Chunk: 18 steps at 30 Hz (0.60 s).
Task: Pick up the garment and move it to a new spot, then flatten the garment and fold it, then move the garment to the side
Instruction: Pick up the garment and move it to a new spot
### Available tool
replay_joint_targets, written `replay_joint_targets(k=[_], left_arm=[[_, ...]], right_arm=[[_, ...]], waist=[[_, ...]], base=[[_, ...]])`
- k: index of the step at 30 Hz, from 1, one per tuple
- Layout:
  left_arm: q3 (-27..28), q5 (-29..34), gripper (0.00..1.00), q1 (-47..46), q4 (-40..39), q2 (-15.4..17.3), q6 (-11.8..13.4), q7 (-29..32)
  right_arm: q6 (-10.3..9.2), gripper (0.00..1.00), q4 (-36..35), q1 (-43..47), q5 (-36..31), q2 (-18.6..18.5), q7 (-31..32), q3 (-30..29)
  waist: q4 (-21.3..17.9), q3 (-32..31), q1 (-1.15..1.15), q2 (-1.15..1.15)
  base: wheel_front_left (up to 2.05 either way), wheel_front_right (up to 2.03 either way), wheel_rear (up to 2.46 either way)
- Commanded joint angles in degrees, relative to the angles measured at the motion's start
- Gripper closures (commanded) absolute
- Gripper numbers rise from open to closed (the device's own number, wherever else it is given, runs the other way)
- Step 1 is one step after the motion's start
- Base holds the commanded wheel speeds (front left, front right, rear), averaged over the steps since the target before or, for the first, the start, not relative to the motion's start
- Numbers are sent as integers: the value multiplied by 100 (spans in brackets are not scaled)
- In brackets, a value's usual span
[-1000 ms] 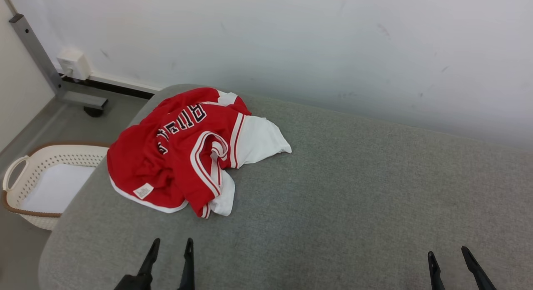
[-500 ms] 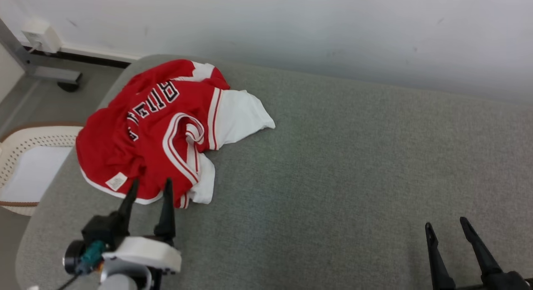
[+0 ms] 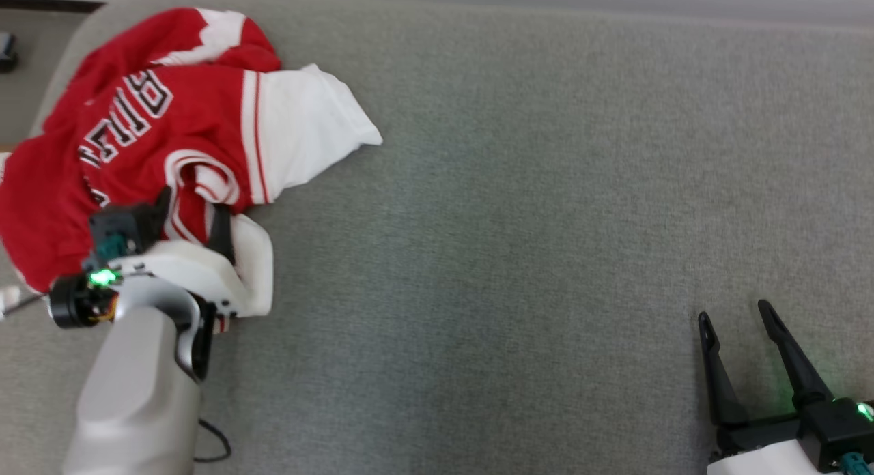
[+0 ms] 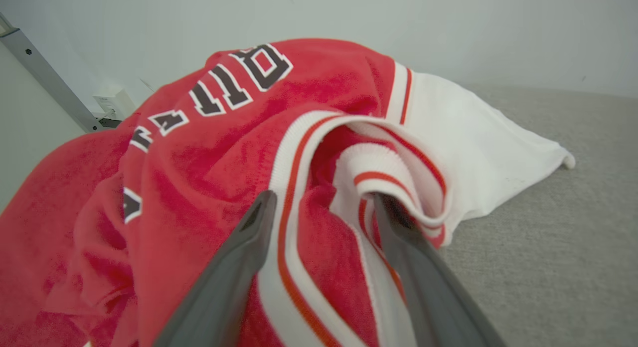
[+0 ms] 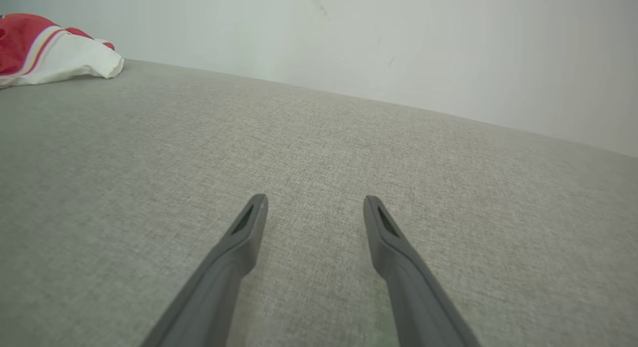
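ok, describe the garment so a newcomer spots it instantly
Start from the wide grey padded surface against the pale wall; at its far left corner lies a crumpled jersey. It is bright red with a white sleeve, striped trim and black block letters edged white, the one colourful thing there, with the left arm's fingers spread astride a fold.

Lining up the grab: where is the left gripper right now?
Head view, left side: the left gripper sits over the red jersey's near part on the grey cushion, fingers open astride a striped fold.
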Motion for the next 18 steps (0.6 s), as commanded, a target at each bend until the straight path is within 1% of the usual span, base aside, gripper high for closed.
replay_joint_targets(k=[1,5,8,12,13,14,18], left_arm=[[35,16,0,-272,280,72,101,125],[32,75,0,-673,891,165,297,275],[34,75,0,-860,1284,168,450,227],[25,15,0,-976,1725,128,488,114],[32,-19,62,-985,1834,108,466,116],[24,-17,100,-1001,1911,104,464,77],[-10,-19,100,-1067,2021,144,441,-73]], right_arm=[[-12,0,-36,-125,-1,-56,0,7],[-12,0,-63,-211,-25,-137,2,8],[-13,0,-46,-274,-31,-195,4,-26],[-14,0,-6,-271,-35,-216,5,-40],[-14,0,10,-258,-31,-211,5,-46],[-14,0,25,-237,-34,-201,5,-48],[-13,0,62,-160,-13,-150,5,-37]], waist=[[-155,266,-1,0],[-204,484,-1,0],[-224,593,-1,0],[-236,594,-1,0],[-233,563,-1,0],[-229,518,-1,0],[-211,332,-1,0]], base=[[0,0,0],[0,0,0],[0,0,0],[0,0,0],[0,0,0],[0,0,0],[0,0,0]])
